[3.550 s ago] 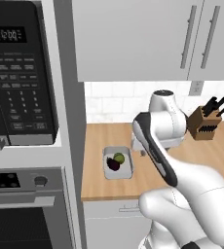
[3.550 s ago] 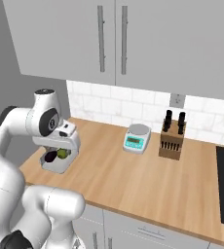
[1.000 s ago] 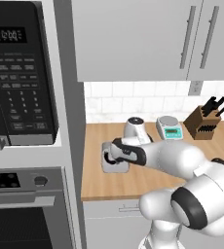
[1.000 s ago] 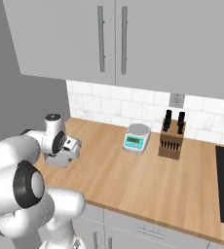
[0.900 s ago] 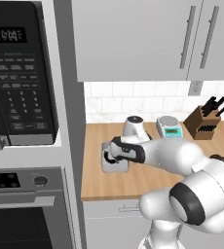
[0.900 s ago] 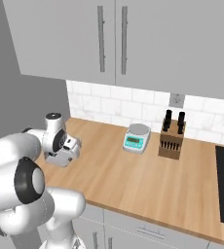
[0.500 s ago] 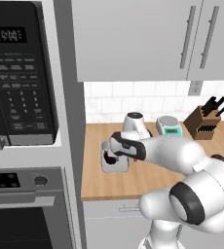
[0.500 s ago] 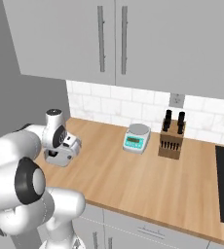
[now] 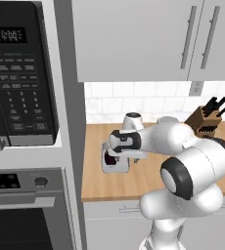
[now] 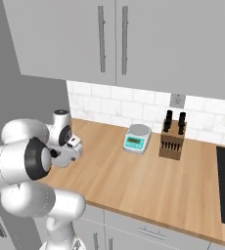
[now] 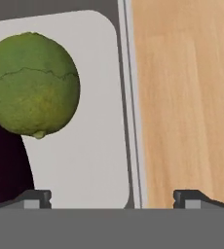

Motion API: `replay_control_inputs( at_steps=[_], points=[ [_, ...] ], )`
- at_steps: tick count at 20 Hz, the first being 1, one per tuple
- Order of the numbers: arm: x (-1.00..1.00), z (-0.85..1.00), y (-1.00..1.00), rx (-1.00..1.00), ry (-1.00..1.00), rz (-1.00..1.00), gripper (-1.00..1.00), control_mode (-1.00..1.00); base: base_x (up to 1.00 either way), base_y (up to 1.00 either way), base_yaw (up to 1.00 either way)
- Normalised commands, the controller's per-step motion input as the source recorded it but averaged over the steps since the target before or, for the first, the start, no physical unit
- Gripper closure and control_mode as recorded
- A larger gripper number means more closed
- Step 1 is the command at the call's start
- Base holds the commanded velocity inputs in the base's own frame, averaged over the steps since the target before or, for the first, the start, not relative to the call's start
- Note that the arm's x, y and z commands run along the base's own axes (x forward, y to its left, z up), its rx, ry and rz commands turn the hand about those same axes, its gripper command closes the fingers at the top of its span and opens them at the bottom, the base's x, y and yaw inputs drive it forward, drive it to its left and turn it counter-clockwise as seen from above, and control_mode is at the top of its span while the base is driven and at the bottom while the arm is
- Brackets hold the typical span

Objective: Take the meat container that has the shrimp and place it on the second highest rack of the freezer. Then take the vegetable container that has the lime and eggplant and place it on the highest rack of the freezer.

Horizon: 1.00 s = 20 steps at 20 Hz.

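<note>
Robot gripper (image 11: 112,197) straddling the vegetable container's wall (image 11: 126,107), fingers apart.
Lime (image 11: 32,82) and eggplant (image 11: 4,165) sit at frame left; container remains on the counter (image 9: 148,173), freezer placement seemingly undone.

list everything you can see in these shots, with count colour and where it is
vegetable container: 1, pale grey, left end of the counter
lime: 1, green, inside the container
eggplant: 1, dark purple, in the container beside the lime
counter: 1, light wood, under the wall cabinets
kitchen scale: 1, grey with teal display, by the backsplash
knife block: 1, brown with black handles, right of the scale
microwave: 1, black, above the oven
oven: 1, black and steel, lower left
gripper: 1, dark tips, open astride the container's wall
</note>
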Motion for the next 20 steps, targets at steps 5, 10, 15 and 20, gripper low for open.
replay_control_inputs(
  at_steps=[5,10,15,20],
  points=[
    [-0.02,-0.2,-0.23,0.0,0.17,-0.09,-1.0,-1.0,0.0,0.0,0.0],
    [-0.18,-0.2,-0.09,0.01,0.11,-0.03,-1.0,-1.0,0.0,0.0,0.0],
    [-0.36,-0.03,0.0,0.02,0.0,0.0,-1.0,-1.0,0.0,0.0,0.0],
    [-0.3,-0.04,0.0,0.01,0.0,0.0,-1.0,-1.0,0.0,0.0,0.0]
  ],
)
